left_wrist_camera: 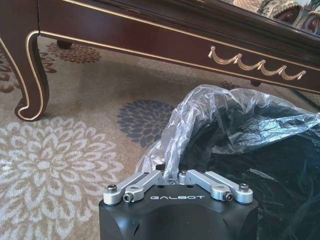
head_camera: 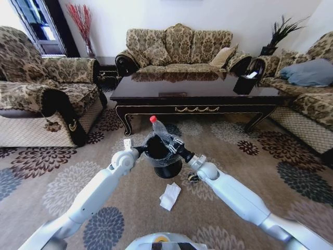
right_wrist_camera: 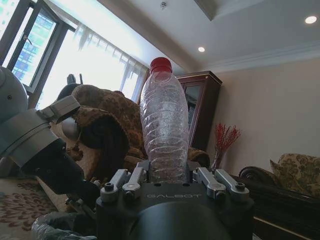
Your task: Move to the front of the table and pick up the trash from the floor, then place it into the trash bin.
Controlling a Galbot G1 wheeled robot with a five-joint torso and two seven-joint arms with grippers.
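Bottle (right_wrist_camera: 164, 127), clear plastic with a red cap, stands upright in the right claw (right_wrist_camera: 167, 181), whose fingers are pinched on its lower body; in the head view the bottle (head_camera: 157, 125) rises just above the claw (head_camera: 174, 144), which sits right at the right rim of the trash bin (head_camera: 162, 156). Across the bin's mouth from it, the left claw (left_wrist_camera: 172, 176) is pressed together on a fold of the grey plastic liner (left_wrist_camera: 220, 112) at the left rim, apparently steadying the bin.

Judging by this, the step in hand is the drop: the first piece of trash is lifted and held at the bin, not yet inside. The next move calls for bringing the bottle over the open mouth, tipping or lowering it past the puffed-up liner, and only then spreading the fingers.

Farther out from the claws, on the floor (head_camera: 47, 192) on the robot's side of the bin, lie crumpled white paper (head_camera: 170, 196) and a small dark wrapper (head_camera: 193, 178), both untouched. Beyond the bin stands the low table (head_camera: 197, 92), dark and glossy with gold ornament.
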